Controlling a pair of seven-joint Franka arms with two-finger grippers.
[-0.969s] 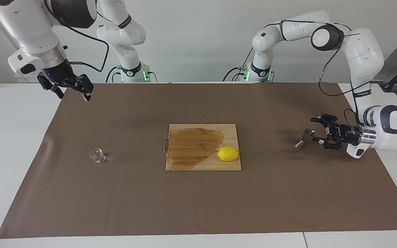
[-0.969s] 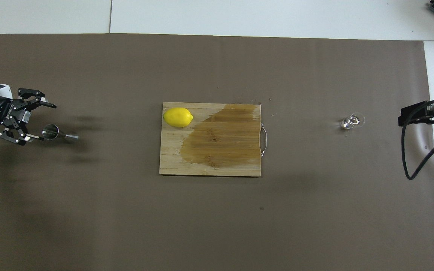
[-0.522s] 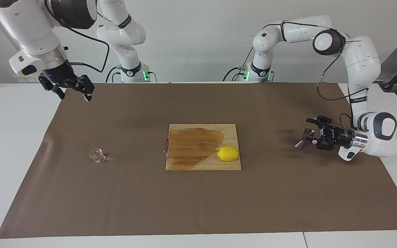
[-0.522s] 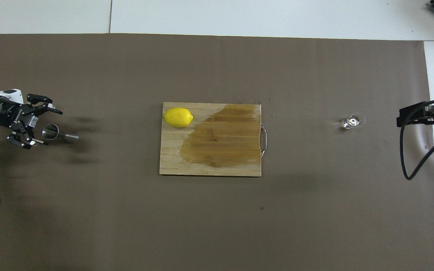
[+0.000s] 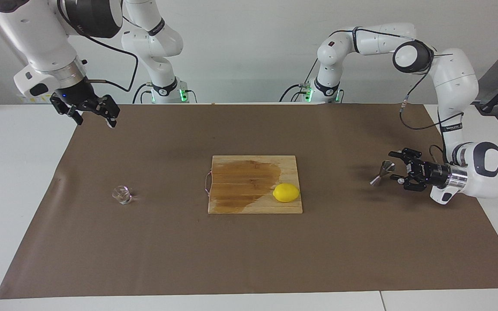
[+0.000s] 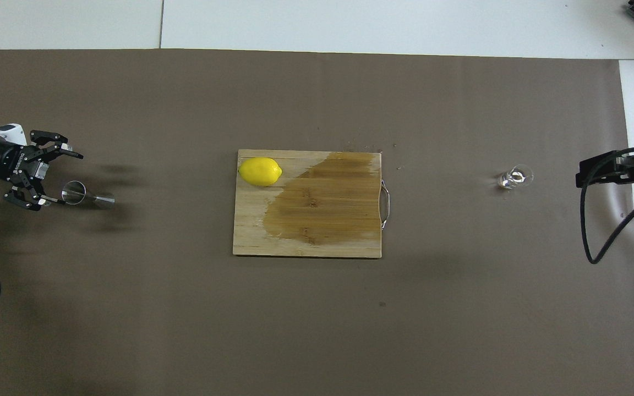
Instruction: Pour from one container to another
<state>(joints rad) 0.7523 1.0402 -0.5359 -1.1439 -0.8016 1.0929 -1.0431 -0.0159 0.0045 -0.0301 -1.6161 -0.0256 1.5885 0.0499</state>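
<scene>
Two containers, well apart. Clear glass cup (image 5: 122, 195) sits on the brown paper toward the right arm's end of the table; nothing touches it. Silver jigger (image 5: 382, 172) stands on the paper toward the left arm's end, tilted in the facing view, its wide mouth turned toward the left gripper (image 5: 398, 167).

Left gripper lies low and horizontal, just beside the jigger's mouth. Fingers spread wide, one fingertip (image 6: 55, 202) at or near the rim; no closure on it. A side-on approach like this probably suits a grasp across the narrow waist or upper cone, leaving the mouth free to receive liquid.

Right gripper (image 5: 93, 113) hangs raised over the paper's edge at its own end, jaws parted, holding nothing. It is not yet over the glass cup, which it would likely have to fetch as the pouring vessel.

Wooden cutting board (image 5: 231, 203) lies mid-table between the two containers, a dark wet-looking patch across it, a lemon (image 5: 286, 192) on one corner. Neither seems part of the pour.

Judgement: pouring not begun; both vessels ungrasped.
</scene>
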